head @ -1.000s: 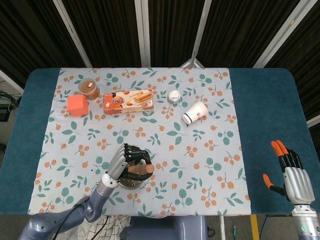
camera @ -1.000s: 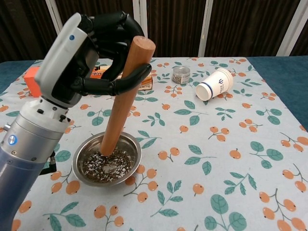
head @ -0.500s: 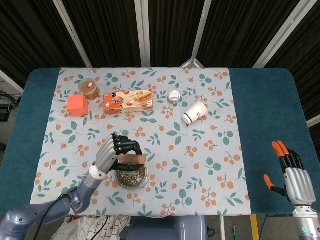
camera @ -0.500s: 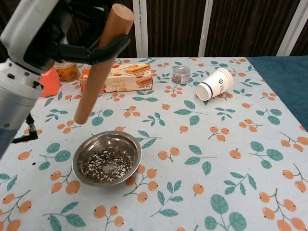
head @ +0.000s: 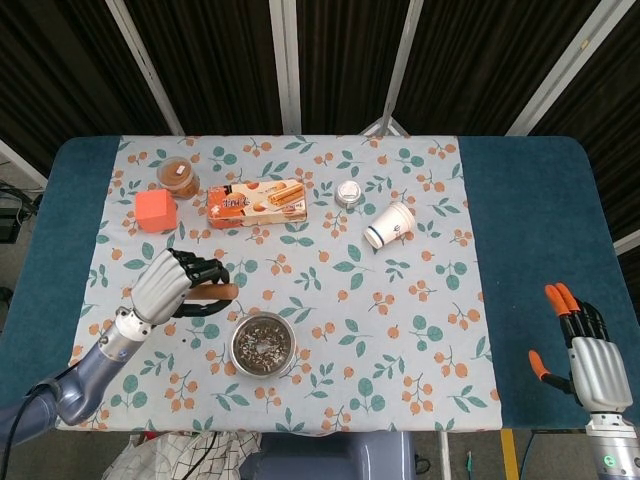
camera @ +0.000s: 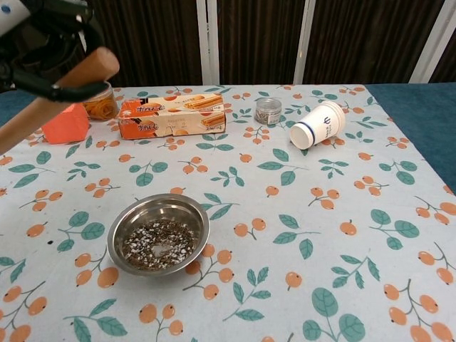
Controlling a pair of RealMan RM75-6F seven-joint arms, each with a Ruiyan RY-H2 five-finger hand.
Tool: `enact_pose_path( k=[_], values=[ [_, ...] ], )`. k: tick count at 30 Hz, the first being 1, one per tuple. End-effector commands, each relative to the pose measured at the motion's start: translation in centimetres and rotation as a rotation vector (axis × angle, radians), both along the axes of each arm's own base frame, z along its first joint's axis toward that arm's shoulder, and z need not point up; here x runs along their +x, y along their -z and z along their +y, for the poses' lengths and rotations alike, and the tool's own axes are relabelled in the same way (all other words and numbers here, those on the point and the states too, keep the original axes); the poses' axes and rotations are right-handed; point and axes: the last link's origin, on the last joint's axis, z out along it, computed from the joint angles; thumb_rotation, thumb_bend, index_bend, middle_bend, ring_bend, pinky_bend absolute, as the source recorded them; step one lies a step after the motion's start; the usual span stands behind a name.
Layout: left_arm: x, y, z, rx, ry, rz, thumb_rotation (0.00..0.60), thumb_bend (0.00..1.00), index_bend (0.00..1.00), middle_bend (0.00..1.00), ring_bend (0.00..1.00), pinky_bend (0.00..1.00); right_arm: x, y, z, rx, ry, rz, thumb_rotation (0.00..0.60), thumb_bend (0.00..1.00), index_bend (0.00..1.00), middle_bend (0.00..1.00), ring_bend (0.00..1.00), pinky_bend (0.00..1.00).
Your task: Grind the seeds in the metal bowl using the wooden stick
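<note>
- The left robot hand [head: 172, 285] has its fingers wrapped around the round wooden stick [camera: 53, 96], holding it off to the left of the shallow metal bowl [head: 263, 345], clear of it and above the flower-printed cloth on the surface [head: 420, 300].
- The right robot hand [head: 592, 365] sits at the near right edge, over the blue part of the surface, fingers spread and holding nothing.
- The bowl stands near the front edge of the cloth, and the seeds [camera: 158, 244] lie in it as a dark layer with pale broken flecks, so some crushing looks done.
- If more grinding is wanted, the stick's lower end should come back over the middle of the bowl, go down nearly upright, and press in small circles without pushing on the rim, since nothing steadies the bowl and it could slide or tip.
- If grinding is finished, the stick needs a bare patch of cloth to the left, away from the orange cube [head: 154, 211] and the long biscuit box [head: 256, 202].
- The chest view cuts off the stick's lower end and most of the left robot hand at its left edge.
- From overhead the fingers cover most of the stick, leaving only a short end visible.
- How finely the seeds are ground cannot be told.
</note>
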Motion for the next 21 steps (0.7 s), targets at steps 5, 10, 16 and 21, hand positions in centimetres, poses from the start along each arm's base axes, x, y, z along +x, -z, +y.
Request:
enact_pose_path(
  k=[5,10,16,21],
  values=[
    [-4.3,1.8,-0.3,-0.005,-0.084,0.223,0.6,0.61,0.63,0.72,0.83,0.92,-0.1,0.1,-0.1,0.005,0.012,0.006,0.6,0.37,0.0,0.0,0.0,0.0],
    [-6.1,3.3,-0.6,-0.015,-0.118,0.299,0.6,0.61,0.63,0.72,0.83,0.92,-0.1,0.1,-0.1,0.004,0.018,0.012,0.6,0.37,0.0,0.0,0.0,0.0],
    [-7.7,5.1,-0.9,-0.042,-0.17,0.364,0.6,0.59,0.6,0.68,0.83,0.92,-0.1,0.1,-0.1,0.002,0.019,0.009,0.6,0.37,0.0,0.0,0.0,0.0],
    [-8.5,6.1,-1.4,-0.054,-0.201,0.387,0.6,0.58,0.59,0.66,0.83,0.92,0.0,0.0,0.0,0.001,0.015,0.009,0.6,0.37,0.0,0.0,0.0,0.0]
  ],
)
